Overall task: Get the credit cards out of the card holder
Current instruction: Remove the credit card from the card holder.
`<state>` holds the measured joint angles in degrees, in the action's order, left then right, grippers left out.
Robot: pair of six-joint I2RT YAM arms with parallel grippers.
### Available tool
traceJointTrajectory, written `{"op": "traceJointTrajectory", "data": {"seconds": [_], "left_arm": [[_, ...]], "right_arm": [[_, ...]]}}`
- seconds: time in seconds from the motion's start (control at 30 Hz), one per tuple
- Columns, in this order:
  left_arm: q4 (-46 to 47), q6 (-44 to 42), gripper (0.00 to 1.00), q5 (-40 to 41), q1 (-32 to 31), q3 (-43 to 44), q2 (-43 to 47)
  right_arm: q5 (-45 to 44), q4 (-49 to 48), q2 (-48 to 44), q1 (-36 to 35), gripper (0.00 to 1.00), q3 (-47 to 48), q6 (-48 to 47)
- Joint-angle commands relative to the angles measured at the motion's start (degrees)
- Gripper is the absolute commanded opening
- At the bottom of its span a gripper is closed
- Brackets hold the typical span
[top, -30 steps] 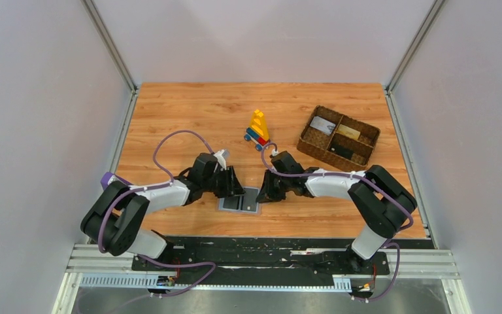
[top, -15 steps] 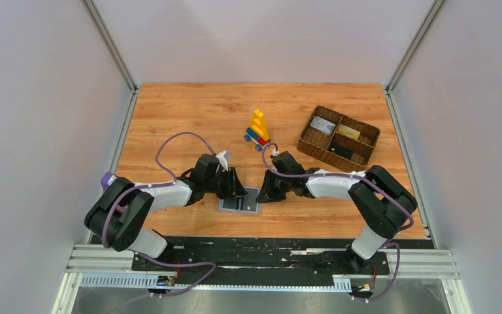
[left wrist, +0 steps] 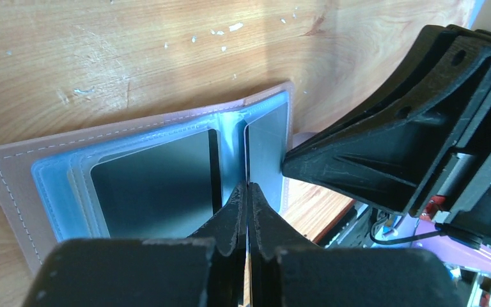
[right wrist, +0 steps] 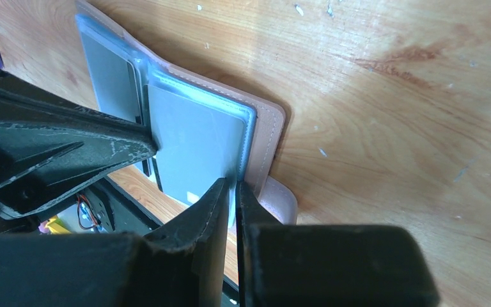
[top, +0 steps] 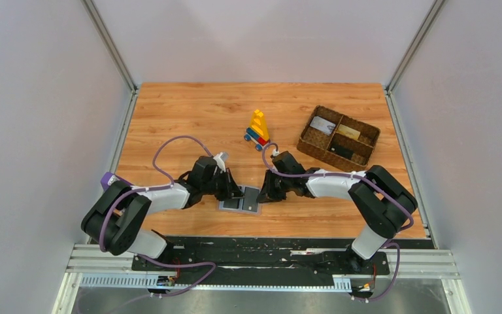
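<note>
Left hand [left wrist: 247,187]: pressed together at the fold of the holder, seemingly nipping a thin sleeve leaf. What exactly is pinched cannot be told.
Card holder [left wrist: 57,192]: laid open on the tabletop [top: 183,111] near its front edge, between the two hands. A dark card [left wrist: 153,185] is seen in the left sleeve.
Right hand [right wrist: 233,185]: drawn almost together over the outer edge of the right sleeve, which appears to be pinned.
Basket [top: 309,145]: well apart at the right rear, with three credit cards [top: 348,131] lying in its compartments.
Step in hand: judged to be the drawing out of a remaining card.
How it is best done: the holder should be kept held down on the right. Only the card's edge, not the plastic, should be caught on the left. The pull should be made low and flat along the sleeve's opening, so that the holder is neither lifted nor folded shut.
</note>
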<state>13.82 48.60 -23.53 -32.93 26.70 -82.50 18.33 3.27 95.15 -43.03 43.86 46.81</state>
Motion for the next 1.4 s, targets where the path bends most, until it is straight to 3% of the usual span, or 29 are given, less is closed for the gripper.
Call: {"op": "traceJointTrajectory", "data": {"seconds": [0.0, 0.77, 1.03, 1.23, 1.37], "left_arm": [[0.22, 1.04, 0.00, -1.04, -0.51, 0.79, 2.85], [-11.04, -3.32, 0.00, 4.65, -0.10, 3.11, 5.48], [-11.00, -2.99, 0.00, 2.54, 1.45, 2.74, 7.63], [-6.92, -0.68, 0.00, -4.51, 3.60, 1.49, 7.58], [-7.73, -1.39, 0.00, -3.87, 3.82, 1.43, 8.69]], "right_arm": [[-1.91, -1.27, -0.51, 0.42, 0.11, -0.79, -0.96], [-2.74, -1.07, -0.50, 2.08, 0.08, -2.11, -3.14], [-2.68, -1.02, -0.56, 2.16, 0.08, -2.20, -3.44], [-2.64, -1.00, -0.91, 2.24, 0.08, -2.20, -3.65], [-2.84, -0.98, -1.21, 2.24, 0.08, -2.37, -3.68]]}}
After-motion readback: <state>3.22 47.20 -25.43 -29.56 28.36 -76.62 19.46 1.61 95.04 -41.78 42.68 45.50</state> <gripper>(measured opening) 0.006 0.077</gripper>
